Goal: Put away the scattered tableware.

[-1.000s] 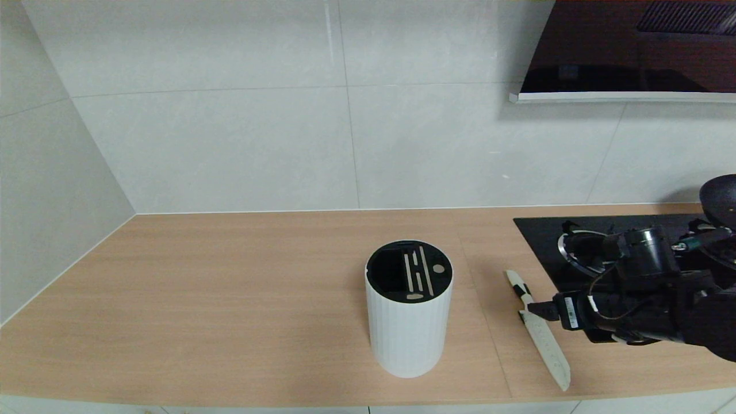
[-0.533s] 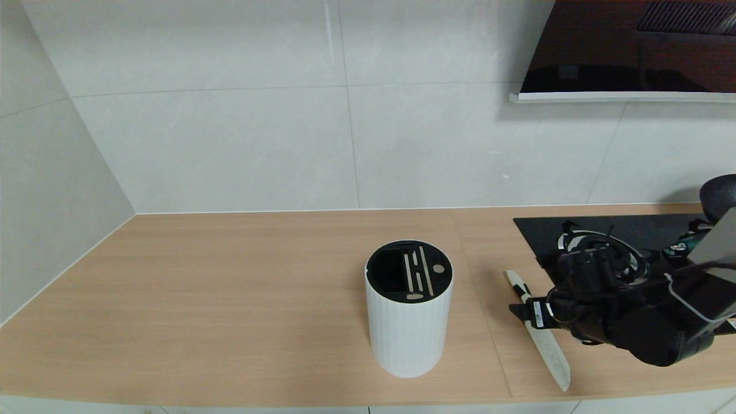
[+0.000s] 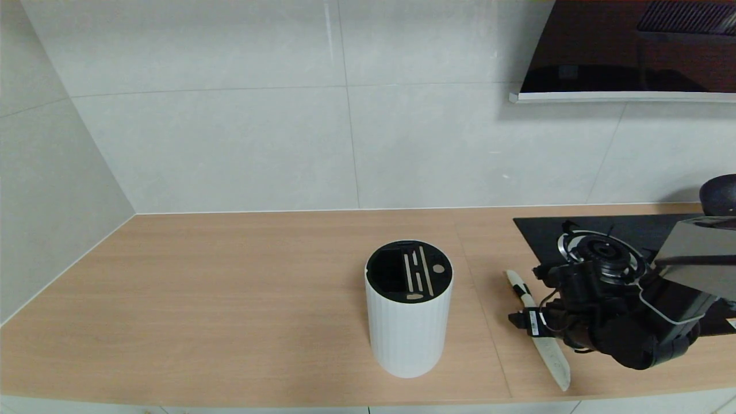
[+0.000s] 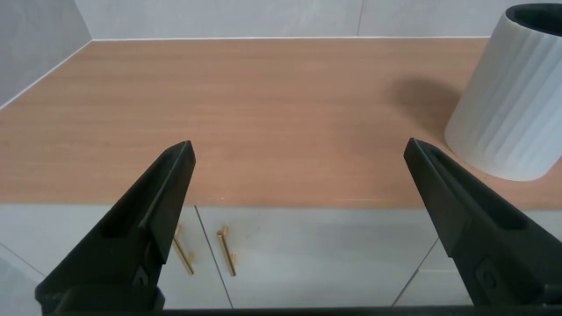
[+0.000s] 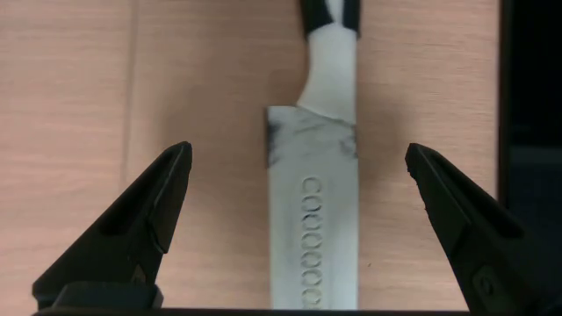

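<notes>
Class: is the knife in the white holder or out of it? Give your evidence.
Out: the knife lies flat on the counter beside the upright holder, apart from it.

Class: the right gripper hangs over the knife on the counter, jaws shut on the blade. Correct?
No. The right gripper hangs over the knife on the counter with its jaws open, either side of the blade; the right wrist view shows it.

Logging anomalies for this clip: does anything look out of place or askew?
Yes: the knife lies flat on the countertop right of the white holder, its blade tip near the front edge, not in a slot. The right gripper hangs open over it.
</notes>
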You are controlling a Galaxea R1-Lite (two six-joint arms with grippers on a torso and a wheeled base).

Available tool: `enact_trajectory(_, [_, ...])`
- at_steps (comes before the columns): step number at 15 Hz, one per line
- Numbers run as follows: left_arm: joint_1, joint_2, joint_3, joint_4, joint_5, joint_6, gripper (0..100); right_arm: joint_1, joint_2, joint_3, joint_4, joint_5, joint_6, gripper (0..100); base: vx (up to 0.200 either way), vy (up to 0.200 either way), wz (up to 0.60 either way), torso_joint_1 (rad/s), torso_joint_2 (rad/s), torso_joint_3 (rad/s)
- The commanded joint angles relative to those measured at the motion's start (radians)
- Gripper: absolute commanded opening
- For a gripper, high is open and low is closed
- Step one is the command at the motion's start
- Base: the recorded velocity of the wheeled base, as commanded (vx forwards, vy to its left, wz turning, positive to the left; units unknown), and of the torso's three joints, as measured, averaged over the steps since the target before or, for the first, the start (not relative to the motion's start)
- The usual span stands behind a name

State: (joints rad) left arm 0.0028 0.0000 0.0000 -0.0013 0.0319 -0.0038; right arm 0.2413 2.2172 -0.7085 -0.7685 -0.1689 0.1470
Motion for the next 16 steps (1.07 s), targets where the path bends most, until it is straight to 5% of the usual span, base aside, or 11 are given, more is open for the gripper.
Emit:
enact_trajectory(1, [0.000,0.000,0.000,0.000,0.000,-0.001,100,-0.002,0.024,-0.011,0.000,-0.001,0.003,100,0.000,0.000,0.00,0.000,0.00,0.000])
enact_trajectory(13, [0.000,0.000,0.000,0.000,0.000,-0.001,100,-0.002,0.052,-0.011,-0.037,-0.007,0.002,100,0.000,0.000,0.00,0.000,0.00,0.000])
enact_trajectory(14, [0.000,0.000,0.000,0.000,0.000,-0.001,100,-0.002,0.055,-0.011,-0.037,-0.007,0.002,0,0.000,0.000,0.00,0.000,0.00,0.000])
enact_trajectory(16, [0.000,0.000,0.000,0.000,0.000,-0.001,100,-0.002,0.058,-0.009,-0.037,-0.007,0.000,0,0.000,0.000,0.00,0.000,0.00,0.000])
